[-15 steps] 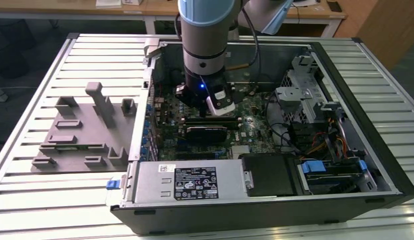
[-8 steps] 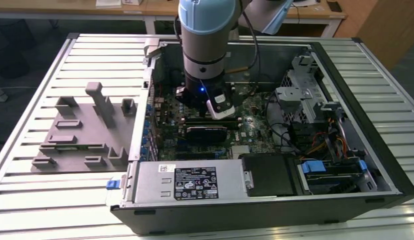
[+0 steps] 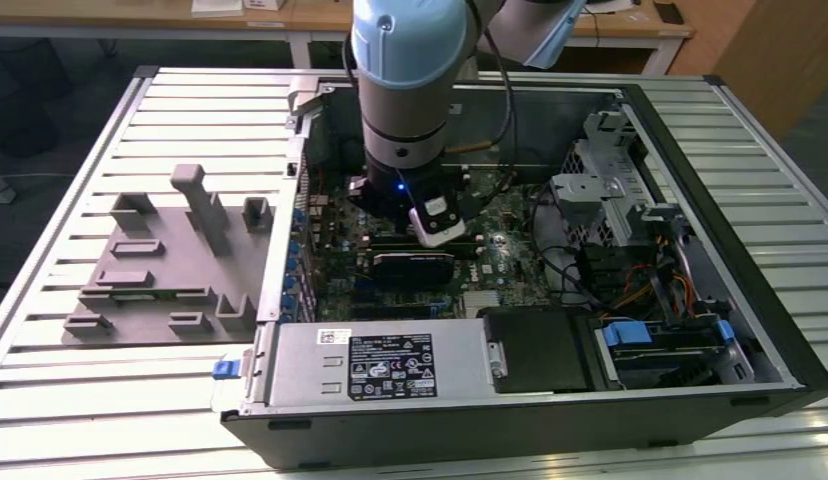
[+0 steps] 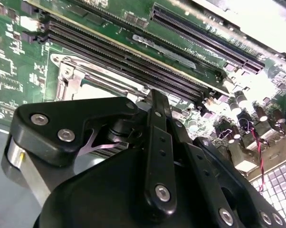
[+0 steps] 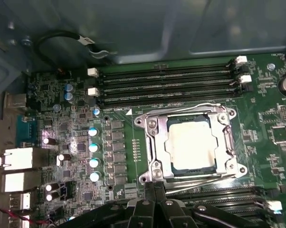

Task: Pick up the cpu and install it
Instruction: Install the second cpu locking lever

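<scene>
Inside socket frame point(image 5: 188, 142), cpu point(image 5: 189, 145) seated, claw point(image 5: 155, 202) tips closed together

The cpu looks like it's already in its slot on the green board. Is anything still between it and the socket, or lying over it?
Nothing visible does. In the first wrist view the cpu sits inside the metal socket frame, its silvery top uncovered. The end effector hangs beside the socket.
</scene>
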You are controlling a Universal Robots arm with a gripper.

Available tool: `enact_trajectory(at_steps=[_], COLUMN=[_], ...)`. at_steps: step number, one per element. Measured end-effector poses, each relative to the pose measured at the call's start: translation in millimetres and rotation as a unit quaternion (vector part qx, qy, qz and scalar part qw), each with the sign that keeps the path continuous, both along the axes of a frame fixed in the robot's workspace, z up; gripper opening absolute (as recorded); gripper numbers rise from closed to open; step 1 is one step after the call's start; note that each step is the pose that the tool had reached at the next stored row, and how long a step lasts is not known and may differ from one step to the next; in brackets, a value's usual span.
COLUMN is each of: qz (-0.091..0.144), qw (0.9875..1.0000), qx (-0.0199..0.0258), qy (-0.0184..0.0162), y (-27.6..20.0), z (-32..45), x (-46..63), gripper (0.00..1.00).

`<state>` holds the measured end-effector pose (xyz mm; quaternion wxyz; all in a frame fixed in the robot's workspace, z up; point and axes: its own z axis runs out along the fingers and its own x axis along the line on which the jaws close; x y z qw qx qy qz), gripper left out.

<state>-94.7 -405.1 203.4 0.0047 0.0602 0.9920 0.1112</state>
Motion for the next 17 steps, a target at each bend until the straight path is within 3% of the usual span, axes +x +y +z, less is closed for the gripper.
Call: enact_trajectory(at_steps=[9, 14, 17], qz=[0.004, 0.005, 0.005], qw=[0.9998, 0.9996, 0.9995], qx=[0.0218, 0.029, 0.0306], qy=[-0.0001, -0.0001, -0.0002], y=[-2.4, -2.6, -3.4], z=[-7.8, -10.6, -12.0], x=[-2.5, -3.5, -4.1], gripper=[0.11, 0.11, 0.11])
